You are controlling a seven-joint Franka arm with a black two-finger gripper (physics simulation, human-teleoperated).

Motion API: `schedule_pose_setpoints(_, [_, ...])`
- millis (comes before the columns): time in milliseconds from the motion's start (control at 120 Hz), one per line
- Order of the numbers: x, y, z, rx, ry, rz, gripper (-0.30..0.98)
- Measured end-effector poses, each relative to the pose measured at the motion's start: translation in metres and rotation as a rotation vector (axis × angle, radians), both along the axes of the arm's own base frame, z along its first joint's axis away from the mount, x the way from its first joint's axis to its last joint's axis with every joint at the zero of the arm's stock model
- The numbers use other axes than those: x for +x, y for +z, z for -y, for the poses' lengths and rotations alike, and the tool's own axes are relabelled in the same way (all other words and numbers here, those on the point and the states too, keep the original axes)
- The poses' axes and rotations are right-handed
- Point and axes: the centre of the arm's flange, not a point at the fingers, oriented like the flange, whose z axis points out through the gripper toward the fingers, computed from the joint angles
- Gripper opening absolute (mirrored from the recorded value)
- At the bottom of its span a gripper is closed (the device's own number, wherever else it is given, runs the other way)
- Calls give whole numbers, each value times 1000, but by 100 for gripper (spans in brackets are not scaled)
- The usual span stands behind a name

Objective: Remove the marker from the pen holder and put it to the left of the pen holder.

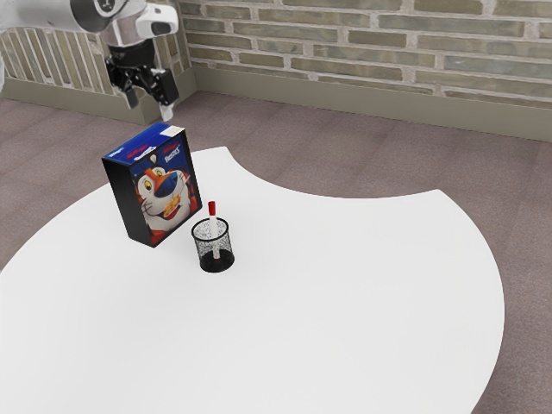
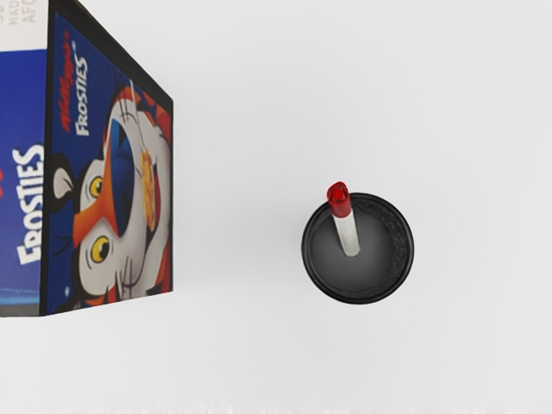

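At the lower part of the exterior view, a smooth white table (image 1: 345,302) with curved edges is cut off by the frame; left of centre, a round black mesh pen holder (image 1: 226,259) is seen, then a glossy box (image 1: 164,190), its back hidden. At upper left, the gripper's (image 1: 149,107) fingers are spread apart before a rough brick wall (image 1: 362,43). The white, red-capped marker (image 1: 212,224) is stood leaning inside the pen holder

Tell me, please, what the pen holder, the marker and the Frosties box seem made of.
The pen holder looks like black-coated metal mesh: its wall is a see-through grid. The marker is probably smooth plastic, with a white barrel and glossy red cap. The Frosties box seems to be printed cardboard, given its flat, graphic-covered panels.
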Motion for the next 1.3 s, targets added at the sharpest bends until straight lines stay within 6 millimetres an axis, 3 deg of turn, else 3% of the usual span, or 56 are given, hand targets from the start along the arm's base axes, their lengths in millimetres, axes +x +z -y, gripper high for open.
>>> schedule_pose_setpoints(133, [2, -27, 6, -9, -20, -14, 69])
schedule_pose_setpoints(225, [0, -95, 38, -39, -77, -85, 69])
schedule_pose_setpoints(317, [-1, -129, 56, -58, -80, -131, 69])
schedule_pose_setpoints(408, [-6, -155, 59, -88, -47, -171, 69])
schedule_pose_setpoints(583, [-11, -179, 64, -110, 23, -206, 69])
schedule_pose_setpoints(675, [-17, -229, 69, -111, 51, -274, 69])
schedule_pose_setpoints(725, [-18, -245, 70, -111, 67, -289, 69])
schedule_pose_setpoints(833, [-14, -260, 69, -107, 94, -287, 69])
schedule_pose_setpoints(992, [39, -274, 62, -72, 100, -222, 69])
schedule_pose_setpoints(1300, [89, -285, 36, -34, 76, -133, 69])
